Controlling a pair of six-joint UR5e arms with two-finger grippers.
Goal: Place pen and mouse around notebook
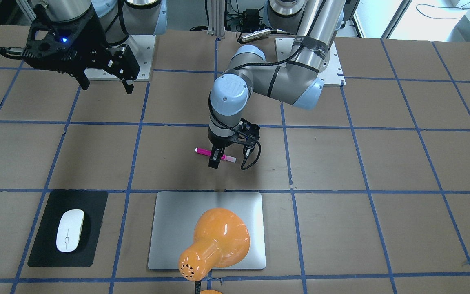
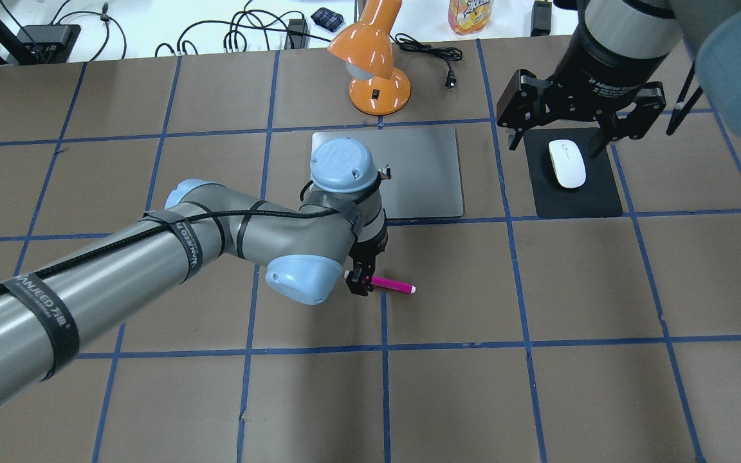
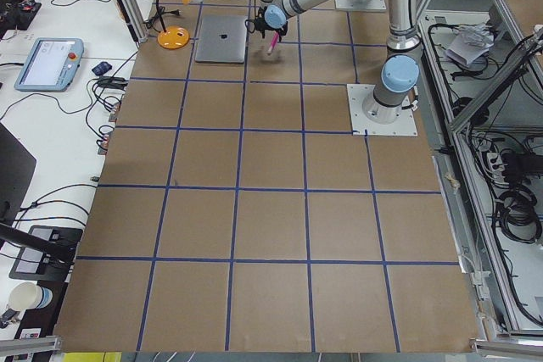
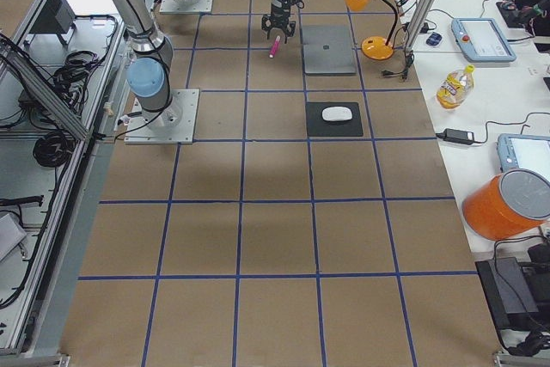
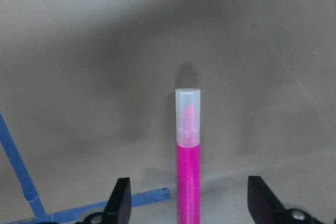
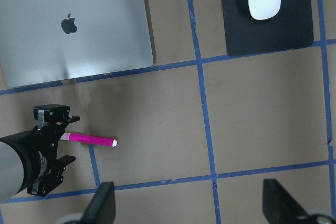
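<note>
The orange lamp (image 1: 218, 241) blocks the middle of the notebook (image 1: 169, 228) in the front-facing view. In the overhead view the left arm's wrist hides the notebook's corner nearest the robot's left. The pen (image 2: 393, 283) is partly covered too: the left end effector (image 2: 360, 287) sits over one end, so only the magenta barrel and the pale tip show. The right wrist camera cuts the mouse (image 2: 567, 163) off at its top edge.

The left arm reaches across the table (image 2: 602, 289) with its wrist bent straight down. Its end effector is released, and its fingers (image 5: 121, 200) stand either side of the pen without touching it. The pen lies flat on the table, on the robot's side of the notebook and apart from it.

The right arm hangs high above bare table, on the robot's side of the mouse. Its end effector (image 1: 107, 89) is also released, fingers spread wide and holding nothing. The mouse rests on a black mat (image 2: 576, 199), beside the notebook on the robot's right.
</note>
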